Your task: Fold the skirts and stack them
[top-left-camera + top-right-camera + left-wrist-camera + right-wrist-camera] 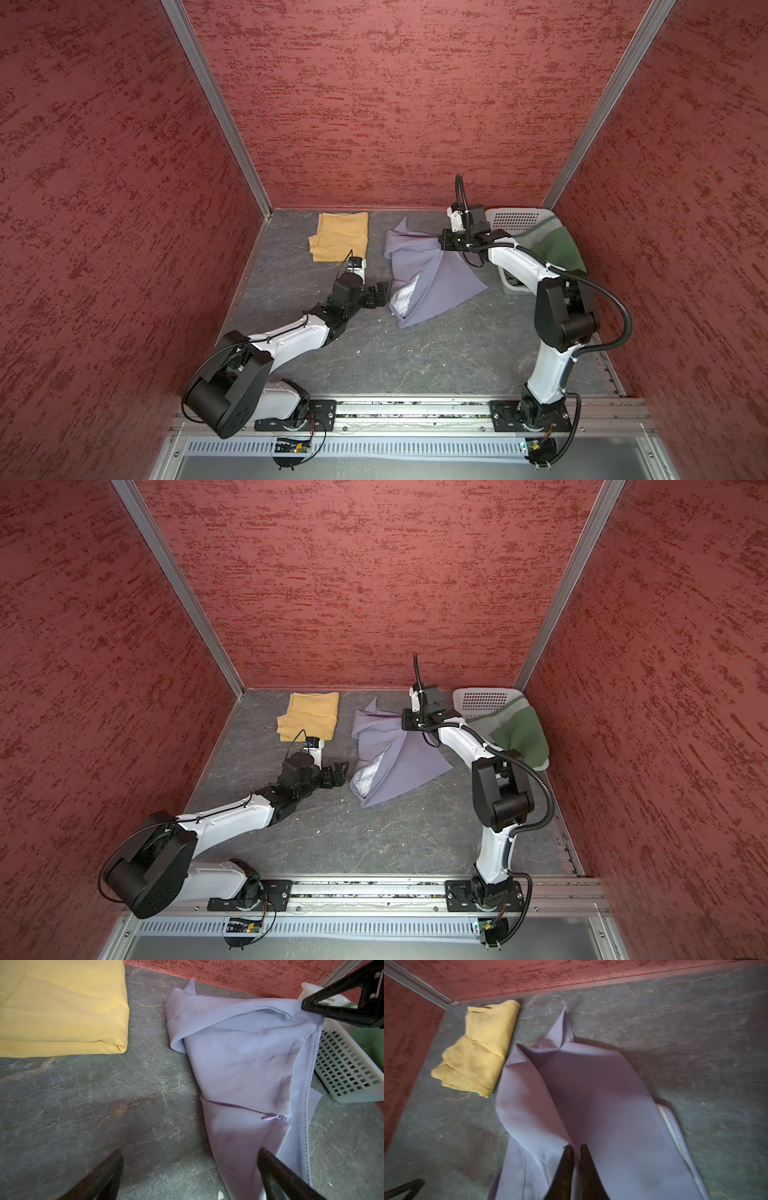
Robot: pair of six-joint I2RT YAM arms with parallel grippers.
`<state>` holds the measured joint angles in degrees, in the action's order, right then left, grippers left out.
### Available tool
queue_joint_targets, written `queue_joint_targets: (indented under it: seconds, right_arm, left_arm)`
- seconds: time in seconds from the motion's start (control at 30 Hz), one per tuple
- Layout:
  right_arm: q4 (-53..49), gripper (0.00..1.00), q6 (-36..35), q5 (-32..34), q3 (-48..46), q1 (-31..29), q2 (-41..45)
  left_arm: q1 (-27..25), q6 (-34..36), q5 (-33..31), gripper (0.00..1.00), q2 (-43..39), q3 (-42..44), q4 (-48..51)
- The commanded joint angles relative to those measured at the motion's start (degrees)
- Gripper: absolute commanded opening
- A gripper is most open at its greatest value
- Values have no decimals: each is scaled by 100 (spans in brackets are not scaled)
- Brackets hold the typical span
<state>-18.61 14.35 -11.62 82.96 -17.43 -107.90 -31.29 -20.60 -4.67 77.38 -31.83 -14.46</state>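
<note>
In both top views the lavender skirt (pixel 432 270) is lying on the worktop (pixel 415 365), long axis running from about 1 to 7 o'clock; the right hand (pixel 440 241) is pinching the 1 o'clock end and the left hand (pixel 380 293) is hovering just beside the free end, at its 9 o'clock. In the left wrist view the left fingers (pixel 278 1178) are standing wide apart, holding nothing. In the right wrist view the right fingers (pixel 564 1172) are sitting almost together on a raised fold; I judge the left hand the nearer one.

Folded skirt (pixel 338 237) left, loose skirt (pixel 436 278) middle, third skirt (pixel 561 245) in basket (pixel 519 218) right
</note>
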Motion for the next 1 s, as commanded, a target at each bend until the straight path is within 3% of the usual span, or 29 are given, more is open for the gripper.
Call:
queue_joint_targets:
  seconds: [0.0, 0.1, 0.27, 0.43, 0.7, 0.8, 0.97]
  right_arm:
    - [281, 18, -503, 707, -168, 12, 320]
    - [479, 34, -897, 957, -414, 5, 573]
    - [1269, 46, -1901, 789, -1225, 4, 1298]
    - [2396, 50, -3228, -103, -2508, -27, 2349]
    - [3978, 46, -6794, -1283, -4768, -603, 3600]
    - [3782, 52, -7813, -1680, -5056, -753, 3787]
    - [2065, 57, -8755, -1716, -4517, -1089, 3721]
  left_arm:
    - [-52, -24, 91, 100, 193, -239, 138]
    - [-79, -16, 127, 100, 397, -402, 236]
    - [-103, -33, 208, 100, 703, -627, 311]
    - [-67, -23, 204, 100, 706, -676, 338]
    - [299, -264, 267, 100, 221, -382, 288]
    - [448, -330, 280, 100, -25, -233, 314]
    - [596, -305, 204, 100, -505, -48, 540]
